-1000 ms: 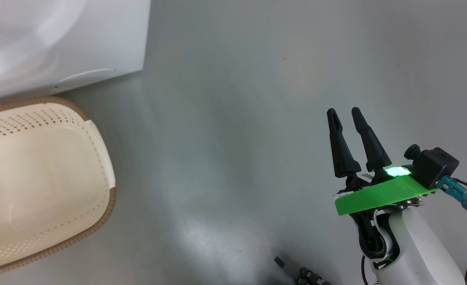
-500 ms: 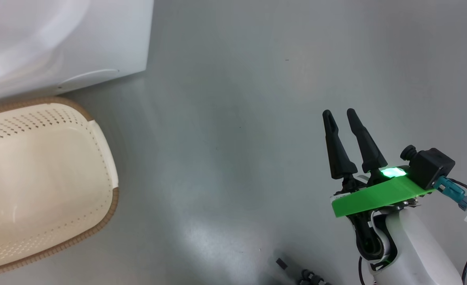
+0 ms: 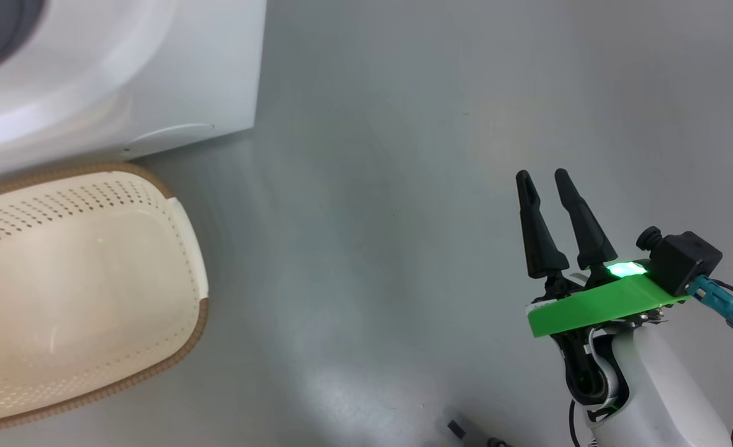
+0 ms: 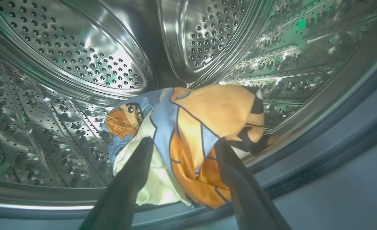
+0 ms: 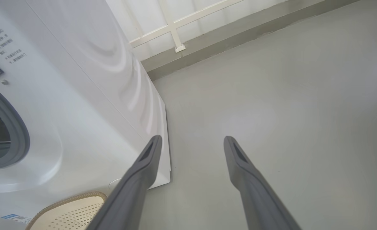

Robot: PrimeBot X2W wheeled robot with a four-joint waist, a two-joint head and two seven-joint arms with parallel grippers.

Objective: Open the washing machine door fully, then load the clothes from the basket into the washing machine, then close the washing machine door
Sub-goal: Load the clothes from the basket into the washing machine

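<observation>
Swinging since a second earlier, the head camera had slid the basket (image 3: 200, 326) and washing machine (image 3: 155, 81) toward 3 o'clock in its view. Nearest, the left fingers (image 4: 132, 175) stood spread apart, clamping nothing, astride the clothes (image 4: 207, 108), which lay bundled just inside the steel drum (image 4: 79, 48) in the middle of the left wrist view. The right fingers (image 3: 535, 236) hung open over bare floor (image 3: 403, 124). Light, limp and unslippery, that bundle would likely be best pinched at a bunched fold.

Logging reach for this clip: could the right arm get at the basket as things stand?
Probably yes: bare floor lies between the right gripper and the basket, and its jaws stand open.
</observation>
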